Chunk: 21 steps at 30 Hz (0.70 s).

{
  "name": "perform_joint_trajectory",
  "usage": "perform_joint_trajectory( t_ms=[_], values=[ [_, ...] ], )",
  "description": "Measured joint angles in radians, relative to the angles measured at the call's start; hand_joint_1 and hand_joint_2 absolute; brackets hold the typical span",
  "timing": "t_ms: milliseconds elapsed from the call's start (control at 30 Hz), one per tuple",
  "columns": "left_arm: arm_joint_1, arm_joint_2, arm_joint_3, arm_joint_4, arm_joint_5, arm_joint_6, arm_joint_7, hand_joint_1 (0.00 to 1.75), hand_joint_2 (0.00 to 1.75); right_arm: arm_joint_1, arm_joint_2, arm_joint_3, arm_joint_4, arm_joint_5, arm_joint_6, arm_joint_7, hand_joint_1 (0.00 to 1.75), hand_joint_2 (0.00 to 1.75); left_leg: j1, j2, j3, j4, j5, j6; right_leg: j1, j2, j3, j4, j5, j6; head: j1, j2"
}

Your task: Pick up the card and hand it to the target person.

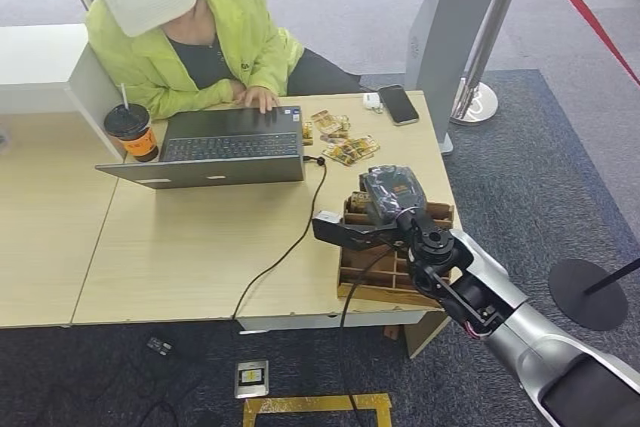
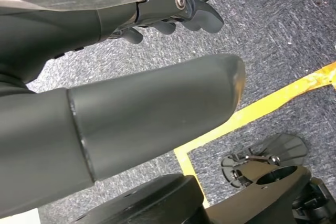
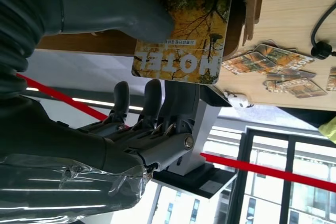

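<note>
— One robot hand matters here, we think: the right robot hand (image 3: 130, 108), reaching over the wooden organizer tray (image 1: 362, 282) at the tabletop's (image 1: 196, 257) right end. What is its state?

— We see the thumb lying on one face of the card (image 3: 182, 38), the one printed HOTEL, with the darker fingers (image 3: 152, 98) just off the card's free edge. Whether they press the other face, we cannot tell. We judge it a pinch forming rather than a settled hold.

— And the card itself?

— It stands in the tray, one end sunk in a slot, its long side running across the fingers.

— The left robot hand (image 2: 158, 19)?

— It hangs by the floor, fingers loosely curled, carrying nothing.

— Which way must the card travel?

— Up out of the slot first, along the slot's own line, then away and left across the tabletop toward the seated person (image 1: 204, 47) behind the laptop (image 1: 226, 147). Loose cards (image 1: 340, 137) lie between tray and person, so we'd carry it over them.
</note>
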<state>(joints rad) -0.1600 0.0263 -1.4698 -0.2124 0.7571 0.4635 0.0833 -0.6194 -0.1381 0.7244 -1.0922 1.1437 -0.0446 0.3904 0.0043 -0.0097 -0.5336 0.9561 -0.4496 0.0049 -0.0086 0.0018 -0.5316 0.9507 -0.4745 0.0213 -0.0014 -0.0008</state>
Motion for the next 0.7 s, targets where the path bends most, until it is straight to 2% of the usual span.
perform_joint_trajectory(
  t_ms=[500, 600, 700],
  values=[
    [0.000, 0.000, 0.000, 0.000, 0.000, 0.000, 0.006, 0.00, 0.00, -0.002, 0.000, 0.000, -0.003, 0.007, 0.000, 0.004, 0.87, 1.75, 0.000, 0.000, 0.000, 0.000, 0.000, 0.000, 0.000, 0.000, 0.000, 0.000, 0.000, 0.000, 0.000, 0.000],
    [0.000, 0.000, 0.000, 0.000, 0.001, 0.000, 0.006, 0.00, 0.00, -0.002, 0.000, 0.000, -0.004, 0.008, 0.000, 0.004, 0.90, 1.75, 0.000, 0.000, 0.000, 0.000, 0.000, 0.000, 0.000, 0.000, 0.000, 0.000, 0.000, 0.000, 0.000, 0.000],
    [0.000, 0.000, 0.000, 0.000, 0.003, 0.000, 0.006, 0.00, 0.00, -0.002, 0.000, 0.000, -0.006, 0.009, 0.000, 0.004, 1.01, 1.75, 0.000, 0.000, 0.000, 0.000, 0.000, 0.000, 0.000, 0.000, 0.000, 0.000, 0.000, 0.000, 0.000, 0.000]
  ],
)
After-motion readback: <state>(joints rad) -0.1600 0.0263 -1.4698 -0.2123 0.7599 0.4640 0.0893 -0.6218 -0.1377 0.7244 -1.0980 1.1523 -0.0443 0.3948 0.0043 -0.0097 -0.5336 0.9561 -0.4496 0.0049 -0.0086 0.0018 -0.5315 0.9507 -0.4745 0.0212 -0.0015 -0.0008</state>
